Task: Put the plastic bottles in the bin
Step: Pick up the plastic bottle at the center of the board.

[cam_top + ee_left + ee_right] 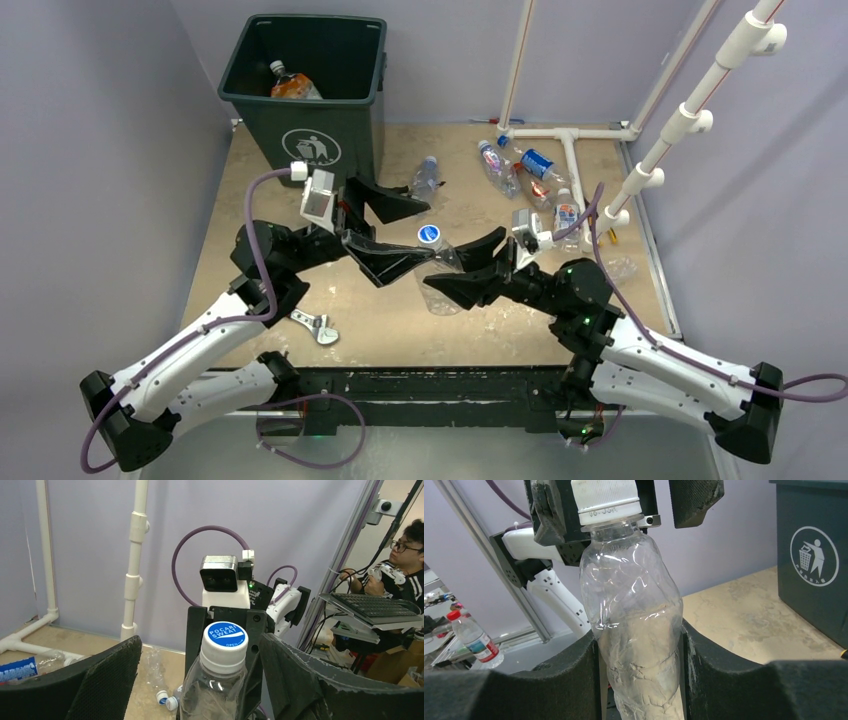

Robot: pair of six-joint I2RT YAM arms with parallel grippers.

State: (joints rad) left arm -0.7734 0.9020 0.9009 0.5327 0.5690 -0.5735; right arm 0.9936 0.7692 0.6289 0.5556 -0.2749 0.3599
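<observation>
Pinching the bottle [634,615] at its waist, our right hand [639,680] is clenched on thin plastic, likely light and easily crushed. Our left hand [408,236] gapes either side of the cap [225,640], seemingly not touching; the stiffer neck [611,522] should grip best.

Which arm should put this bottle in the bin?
Likely the left. The bin stands on that side, and the left gripper, open, flanks the bottle at its cap. The right gripper holds the bottle's body but sits farther from the bin.
</observation>
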